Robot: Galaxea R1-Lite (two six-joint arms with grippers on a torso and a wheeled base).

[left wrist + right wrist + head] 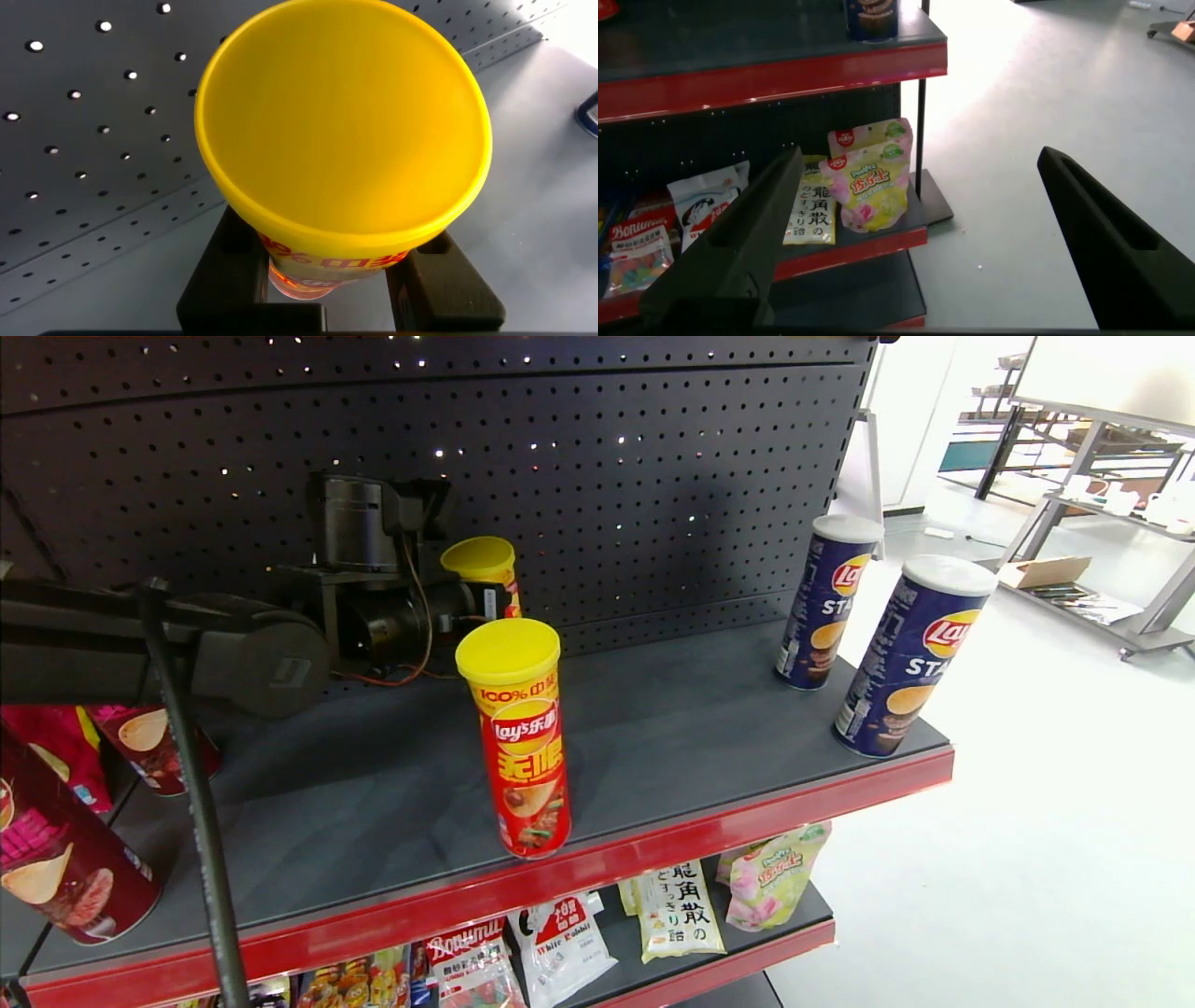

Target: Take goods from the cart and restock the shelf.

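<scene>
A red chip can with a yellow lid (484,571) stands at the back of the dark shelf (653,728), against the pegboard. My left gripper (467,602) is shut on it; in the left wrist view the yellow lid (344,126) sits above the two black fingers (229,275) clamped on the can's body. A second red can with a yellow lid (519,735) stands upright near the shelf's front edge. My right gripper (924,243) hangs open in front of the lower shelves, with nothing between its fingers.
Two dark blue chip cans (825,602) (910,655) stand at the shelf's right end. Dark red cans (65,868) sit at the left. Snack bags (672,905) (868,177) fill the shelf below. Open floor lies to the right, with metal racks (1102,476) behind.
</scene>
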